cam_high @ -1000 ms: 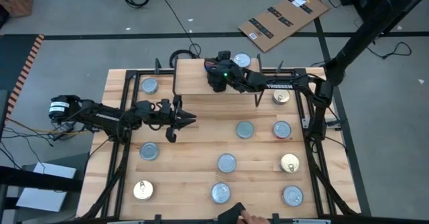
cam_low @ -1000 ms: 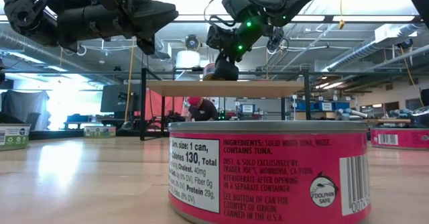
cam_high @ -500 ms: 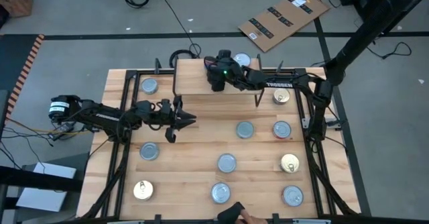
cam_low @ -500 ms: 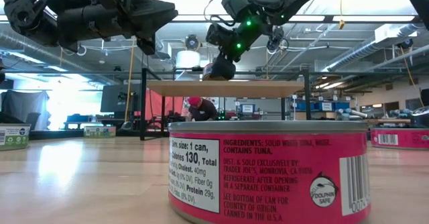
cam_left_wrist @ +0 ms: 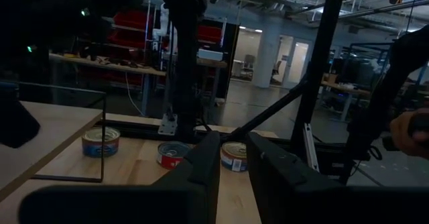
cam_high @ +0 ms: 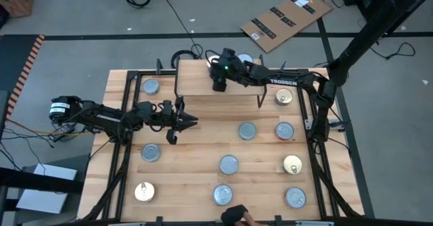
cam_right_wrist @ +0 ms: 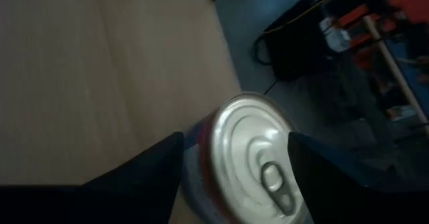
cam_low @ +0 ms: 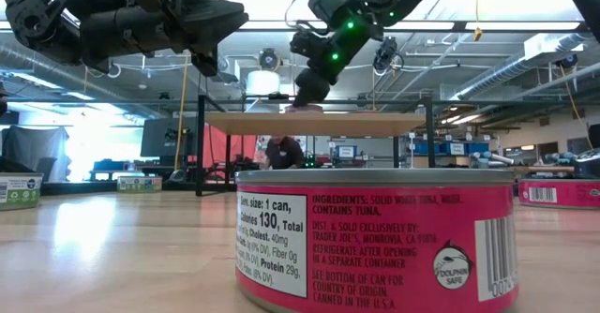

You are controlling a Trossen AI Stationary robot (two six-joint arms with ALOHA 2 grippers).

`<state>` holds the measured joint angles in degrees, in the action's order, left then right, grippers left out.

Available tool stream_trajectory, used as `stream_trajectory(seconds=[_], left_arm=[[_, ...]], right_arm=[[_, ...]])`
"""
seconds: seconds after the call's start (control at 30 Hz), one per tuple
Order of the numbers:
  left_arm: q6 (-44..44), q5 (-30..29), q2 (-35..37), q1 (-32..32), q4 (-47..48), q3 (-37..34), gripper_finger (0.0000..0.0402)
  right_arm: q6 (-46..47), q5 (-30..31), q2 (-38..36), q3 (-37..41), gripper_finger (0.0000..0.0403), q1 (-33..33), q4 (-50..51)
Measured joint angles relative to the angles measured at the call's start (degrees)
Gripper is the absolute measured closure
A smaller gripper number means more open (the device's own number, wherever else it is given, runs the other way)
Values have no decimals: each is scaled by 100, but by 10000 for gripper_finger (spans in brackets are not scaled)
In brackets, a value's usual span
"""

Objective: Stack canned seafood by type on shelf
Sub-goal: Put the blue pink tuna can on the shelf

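My right gripper (cam_high: 218,84) hangs open over the light-wood shelf (cam_high: 196,84), pointing down. A silver-topped tin with a pull tab (cam_right_wrist: 248,163) lies flat on the shelf board between and just below its fingers; in the low view the tin (cam_low: 303,110) sits under the fingertips (cam_low: 307,96). Whether the fingers still touch it, I cannot tell. Another tin (cam_high: 245,59) rests on the shelf behind the right arm. My left gripper (cam_high: 191,121) hovers narrowly open and empty above the table, left of centre.
Several tins stand on the tabletop: silver ones (cam_high: 247,131) (cam_high: 229,164), gold ones (cam_high: 143,191) (cam_high: 292,164), and a red-labelled tin (cam_low: 375,238) close to the low camera. A person's hand (cam_high: 240,216) shows at the near edge. Black frame rails run along the table's sides.
The right gripper has stayed nearly in place. The tin that sat tilted in its fingers just above the shelf now lies flat on the board.
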<state>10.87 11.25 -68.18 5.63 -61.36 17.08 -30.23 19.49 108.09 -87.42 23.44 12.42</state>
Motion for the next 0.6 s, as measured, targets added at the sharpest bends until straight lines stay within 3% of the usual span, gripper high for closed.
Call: stream_trajectory(seconds=[0.33,0.6], left_arm=[[9,0,0,0,0,0,323],[11,146,0,0,2,0,323]], right_arm=[[197,-18,-95,-85,151,-58,329],[705,-31,-107,-987,213,-87,1943]])
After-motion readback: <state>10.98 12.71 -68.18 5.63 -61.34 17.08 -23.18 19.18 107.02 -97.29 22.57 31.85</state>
